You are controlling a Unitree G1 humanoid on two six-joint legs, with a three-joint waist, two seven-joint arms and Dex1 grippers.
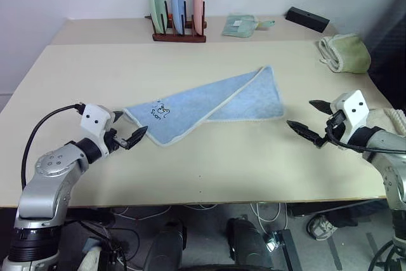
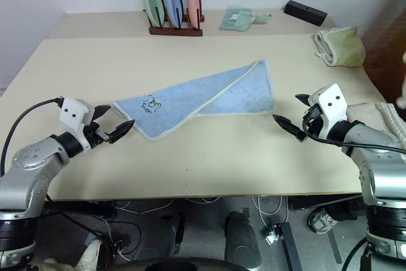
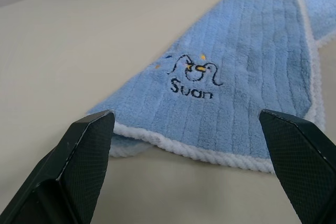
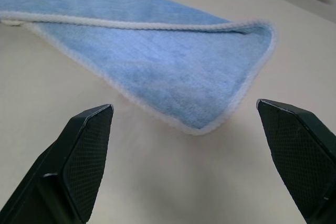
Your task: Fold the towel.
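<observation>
- Lying mid-frame on the beige table (image 1: 190, 176): light blue towel (image 1: 209, 103), already doubled over diagonally, white-trimmed edges not matching up, embroidered duck motif (image 1: 160, 112) near the lower-left corner.
- Hovering at lower left, just beside the motif corner: left gripper (image 1: 127, 132), fingers spread wide, holding nothing.
- Hovering at right of centre, near the towel's lower-right corner but apart from it: right gripper (image 1: 309, 120), also spread wide and empty.
- Standing along the top of the frame, well apart: plate rack (image 1: 179, 4), small mint plastic scoop, black box (image 1: 307, 18); at upper right, a cream towel (image 1: 346, 53).
- Judging the risks:
  - pinching only the top layer at either corner, leaving the lower layer dragging and the fold skewing;
  - closing too high above the table and missing the thin trim;
  - lifting the two corners unevenly, bunching the cloth;
  - pushing the corner away with a finger before closing.
</observation>
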